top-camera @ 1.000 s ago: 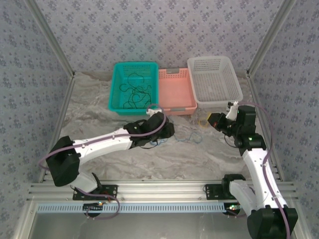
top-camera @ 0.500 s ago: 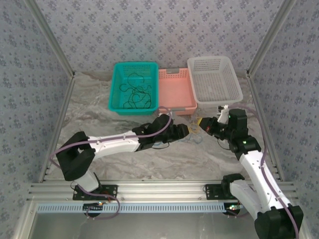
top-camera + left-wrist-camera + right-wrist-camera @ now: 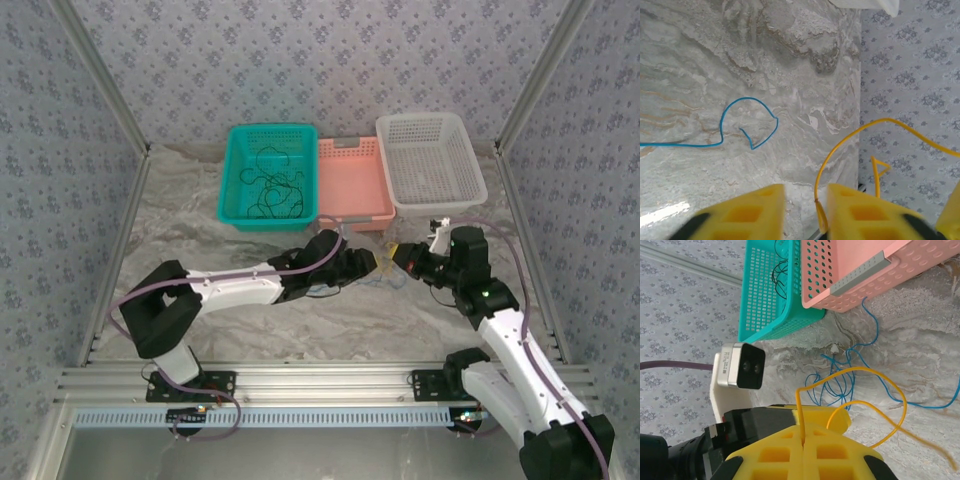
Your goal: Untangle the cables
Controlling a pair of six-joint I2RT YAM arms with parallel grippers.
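Left claw [image 3: 805,196]: bottom edge, a little open, yellow wire [image 3: 883,119] in the gap.
Right claw [image 3: 804,434]: bottom middle, pinching the yellow wire.
Blue wire [image 3: 747,99]: loose on the table, middle left.
Black wires [image 3: 268,190]: inside the green basket [image 3: 232,170], upper middle.
Pink basket [image 3: 352,190]: touching the green basket's right side.

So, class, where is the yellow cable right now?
The yellow cable is pinched in the right hand; in the top view that is right of centre, facing the left hand, before the pink basket.
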